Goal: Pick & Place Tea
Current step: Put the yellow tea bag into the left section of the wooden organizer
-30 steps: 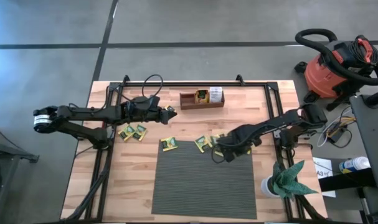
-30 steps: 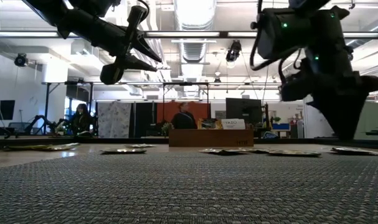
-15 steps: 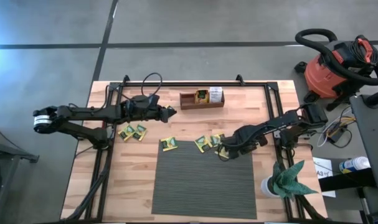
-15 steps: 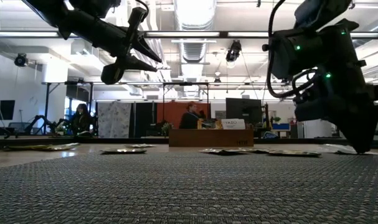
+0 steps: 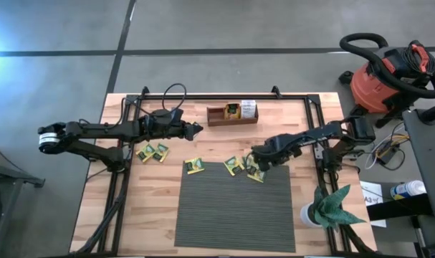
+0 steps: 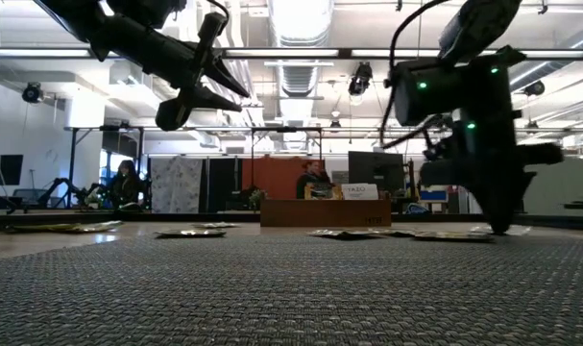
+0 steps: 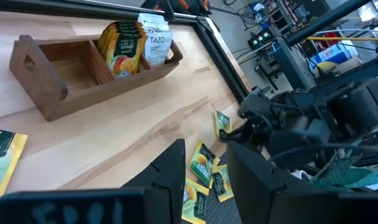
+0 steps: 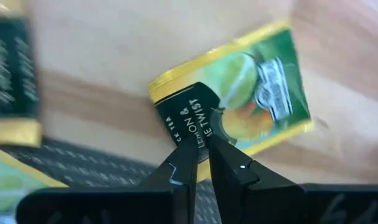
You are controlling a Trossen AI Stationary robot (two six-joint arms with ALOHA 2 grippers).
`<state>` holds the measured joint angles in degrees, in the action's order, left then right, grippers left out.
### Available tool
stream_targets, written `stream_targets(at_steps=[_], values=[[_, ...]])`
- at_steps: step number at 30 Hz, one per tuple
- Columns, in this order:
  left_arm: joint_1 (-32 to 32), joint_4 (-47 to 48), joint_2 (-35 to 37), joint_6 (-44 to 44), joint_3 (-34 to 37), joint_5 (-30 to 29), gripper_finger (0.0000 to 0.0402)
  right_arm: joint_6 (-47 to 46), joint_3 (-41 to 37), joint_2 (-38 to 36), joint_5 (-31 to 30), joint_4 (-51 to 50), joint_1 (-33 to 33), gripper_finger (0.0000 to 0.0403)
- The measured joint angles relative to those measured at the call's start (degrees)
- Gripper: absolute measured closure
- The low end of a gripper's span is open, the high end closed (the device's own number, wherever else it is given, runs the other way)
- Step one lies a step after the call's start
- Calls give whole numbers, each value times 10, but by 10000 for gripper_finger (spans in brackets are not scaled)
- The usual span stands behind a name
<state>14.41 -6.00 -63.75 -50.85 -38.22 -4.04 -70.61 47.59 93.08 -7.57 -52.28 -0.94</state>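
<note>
From above, the wooden tray (image 5: 232, 115) is sitting at the far side of the desk (image 5: 124, 215) with a few tea sachets already standing in two of its compartments, so part of the job looks done. Much is left: a pair of sachets (image 5: 152, 152) is lying just below the left hand (image 5: 196, 130), a single one (image 5: 196, 166) is resting at the edge of the grey mat (image 5: 235, 206), and a small cluster (image 5: 240, 164) is lying right beside the right hand (image 5: 258, 162).

From desk level, the right hand (image 6: 497, 227) is reaching down to the surface, its tip touching or nearly touching the flat sachets (image 6: 397, 234) spread in front of the tray (image 6: 325, 212). The left hand (image 6: 179, 109) is hanging well above the desk, holding nothing.

In the left wrist view, the left hand's fingers (image 7: 170, 171) are standing apart with nothing between them. Ahead of them the tray (image 7: 89, 71) is showing one empty compartment, a stack of orange-and-black sachets (image 7: 122, 46) and white ones (image 7: 156, 45) beside it. Loose sachets (image 7: 207, 171) are lying near the other arm.

In the right wrist view, the right hand (image 8: 203, 149) is nearly closed, its narrow tips pinching the dark edge of a yellow-green lemon sachet (image 8: 238, 96) that is moving along with the hand.
</note>
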Motion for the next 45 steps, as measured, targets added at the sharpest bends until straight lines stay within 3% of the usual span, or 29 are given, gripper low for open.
stream_targets(at_steps=[8, 16, 21, 25, 27, 33, 36, 45], values=[[7, 0, 0, 0, 0, -7, 291, 82, 4, -1, -16, 126, -55, 364], [10, 0, 0, 0, 0, -22, 291, 131, 4, 0, -17, 190, -124, 364], [11, 0, 0, -1, 0, -32, 291, 164, 4, 0, 49, 356, -152, 364], [12, 0, 0, -4, 0, -36, 291, 181, 15, 0, 55, 439, -160, 364], [13, 0, 0, -5, 0, -36, 291, 207, 30, -5, 52, 413, -162, 364], [13, 0, 0, -6, 0, -36, 291, 248, 81, -9, -39, 167, -162, 364], [13, 0, 0, -6, 0, -40, 291, 248, 87, -10, -54, 100, -163, 364], [27, 0, 0, -6, 0, -51, 291, 227, 53, -10, -27, 46, -162, 364]])
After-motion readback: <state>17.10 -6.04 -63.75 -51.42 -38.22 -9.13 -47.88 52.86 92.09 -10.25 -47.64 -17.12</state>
